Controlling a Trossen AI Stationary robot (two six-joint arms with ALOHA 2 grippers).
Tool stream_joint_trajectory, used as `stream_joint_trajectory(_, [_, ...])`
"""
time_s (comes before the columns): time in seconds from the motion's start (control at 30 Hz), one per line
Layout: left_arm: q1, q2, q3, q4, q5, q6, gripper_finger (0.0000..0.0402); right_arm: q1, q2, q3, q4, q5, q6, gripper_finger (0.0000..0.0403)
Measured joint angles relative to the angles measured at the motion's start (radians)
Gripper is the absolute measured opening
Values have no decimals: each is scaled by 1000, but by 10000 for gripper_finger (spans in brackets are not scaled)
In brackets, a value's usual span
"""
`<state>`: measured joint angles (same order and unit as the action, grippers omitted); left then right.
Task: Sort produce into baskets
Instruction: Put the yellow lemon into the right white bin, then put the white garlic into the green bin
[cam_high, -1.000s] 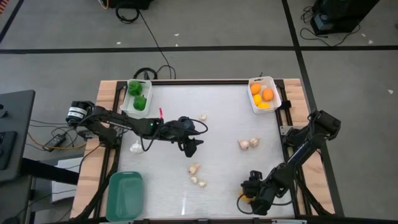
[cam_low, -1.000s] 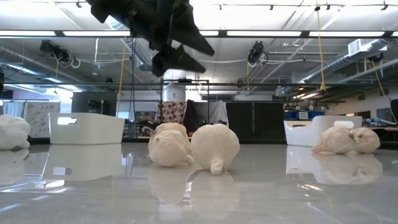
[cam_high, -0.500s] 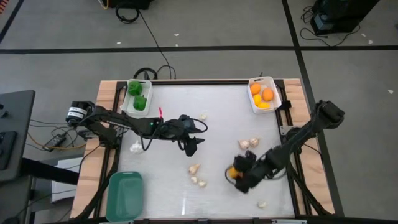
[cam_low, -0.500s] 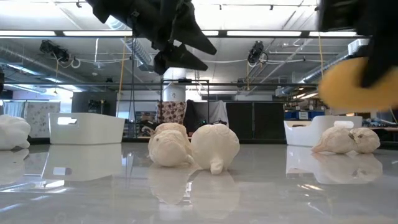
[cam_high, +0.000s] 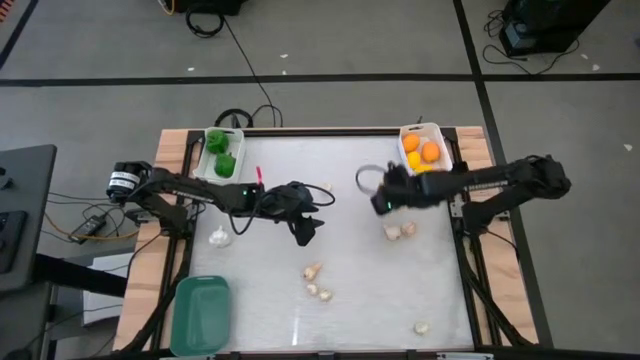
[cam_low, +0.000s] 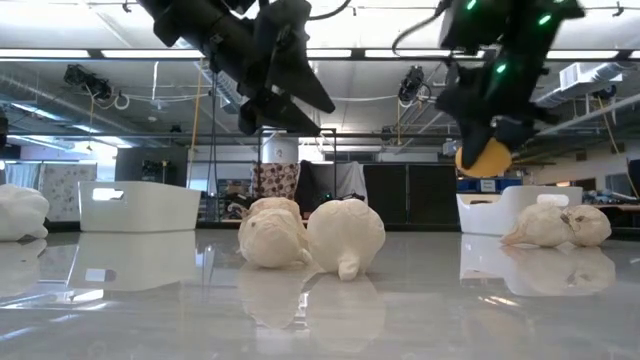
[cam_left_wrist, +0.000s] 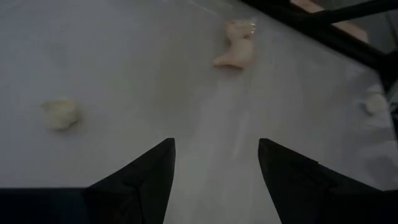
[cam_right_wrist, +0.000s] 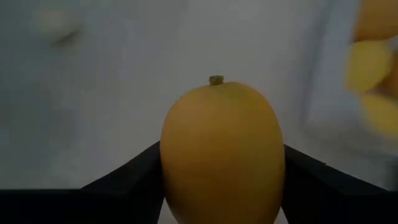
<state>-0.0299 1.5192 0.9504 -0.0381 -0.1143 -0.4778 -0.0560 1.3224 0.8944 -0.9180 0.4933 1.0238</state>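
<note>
My right gripper (cam_low: 488, 135) is shut on a yellow-orange fruit (cam_right_wrist: 222, 149), high above the table, near the white bin of orange and yellow fruits (cam_high: 424, 150) at the far right. The arm hides the fruit in the high view. My left gripper (cam_high: 305, 232) is open and empty above the table's middle; its fingers (cam_left_wrist: 143, 177) stand apart over bare table. A white bin with green peppers (cam_high: 220, 155) stands far left, and a teal bin (cam_high: 200, 313) near left. Whitish garlic bulbs (cam_high: 400, 231) lie on the table. My right gripper pinches the fruit's two opposite sides (cam_right_wrist: 171, 168) between its two fingers, with the stem end (cam_right_wrist: 216, 80) pointing away from the wrist. In the low view the fruit (cam_low: 484, 157) hangs below the fingers, lifted clear of the table.
Loose garlic bulbs lie at the left edge (cam_high: 219, 237), at the far middle (cam_high: 326, 187), at the near middle (cam_high: 313, 271) (cam_high: 319, 292) and at the near right (cam_high: 421, 327). In the low view two of them (cam_low: 310, 238) sit close to the camera.
My right gripper has carried the yellow-orange fruit from the table's near right corner up and toward the far edge, to beside the white bin of orange fruits. The fruit is lifted clear of the table.
</note>
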Motion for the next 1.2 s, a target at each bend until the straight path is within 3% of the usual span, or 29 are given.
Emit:
stream_joint_trajectory(0.33, [37,63,0,-53,1,2,236,-415,1,0,16,-2,-28,265])
stream_joint_trajectory(0.5, [23,92,0,-41,101,-27,236,-527,-1,0,11,40,-56,271])
stream_joint_trajectory(0.63, [4,96,0,-46,100,30,236,-593,0,0,4,54,-84,284])
stream_joint_trajectory(0.77, [7,96,0,-41,73,99,236,-632,2,0,-9,10,-199,307])
stream_joint_trajectory(0.97, [32,96,0,-40,176,103,236,-676,1,0,-108,-64,-113,347])
stream_joint_trajectory(1.1, [60,96,0,-73,232,112,236,-617,-2,0,-9,-192,-148,360])
stream_joint_trajectory(1.2, [94,96,0,-134,232,163,236,-528,-2,6,71,-180,-112,356])
